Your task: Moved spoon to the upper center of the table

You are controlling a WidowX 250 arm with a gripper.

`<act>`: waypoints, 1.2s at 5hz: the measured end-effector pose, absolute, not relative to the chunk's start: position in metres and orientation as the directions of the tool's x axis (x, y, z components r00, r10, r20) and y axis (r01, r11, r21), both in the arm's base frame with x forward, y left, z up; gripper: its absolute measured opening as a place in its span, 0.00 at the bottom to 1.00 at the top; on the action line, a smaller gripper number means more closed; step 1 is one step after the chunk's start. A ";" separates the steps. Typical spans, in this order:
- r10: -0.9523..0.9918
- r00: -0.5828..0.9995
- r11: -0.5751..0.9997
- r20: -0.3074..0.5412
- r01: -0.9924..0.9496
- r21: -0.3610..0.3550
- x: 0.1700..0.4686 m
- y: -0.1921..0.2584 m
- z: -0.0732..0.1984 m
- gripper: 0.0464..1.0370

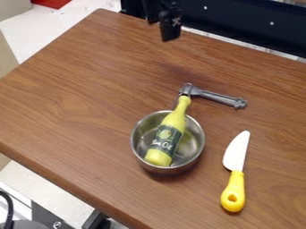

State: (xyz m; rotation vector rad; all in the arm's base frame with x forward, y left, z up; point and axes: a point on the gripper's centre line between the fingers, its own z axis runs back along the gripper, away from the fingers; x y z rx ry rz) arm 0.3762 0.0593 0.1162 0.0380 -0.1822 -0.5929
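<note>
**Grey utensil lies below and to the right of the tool, its long axis aslant**

The black tool [167,29] hangs at the top of the camera view, near the far edge of the wooden surface [78,89]. I cannot tell whether it is released or clenched, and nothing can be made out in its hold.

The likeliest candidate for the spoon is the grey utensil [218,96], though its shape does not settle the matter. It lies right of the middle of the surface, just beyond the metal pot [199,150]. From the tool, it is down the view and to the right. Its long axis runs from the broader end, beside the neck of the yellow bottle [173,121], down to the right, ending at a knobbed tip well apart from the pot. Whether the broader end touches the bottle I cannot tell.

That slant is what the coming move turns on. The tool would need to come toward the camera and rightward, then turn to close across the shaft. The outer half of the shaft seems the safer place; a grasp near the broad end could nudge the bottle, which leans in the pot with its neck past the rim. The yellow-handled knife [234,188] lies farther down the view, out of the likely path. Carrying the utensil back toward the far edge remains to be done.
</note>
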 end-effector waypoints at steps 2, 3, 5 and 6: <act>-0.349 0.926 0.937 0.142 0.341 0.080 0.355 0.100 0.108 0.96; -0.317 0.942 0.946 0.108 0.306 0.103 0.330 0.116 0.115 0.96; -0.431 0.892 0.902 0.135 0.427 0.058 0.301 0.142 0.117 0.96; -0.405 0.903 0.914 0.145 0.402 0.050 0.301 0.148 0.127 0.96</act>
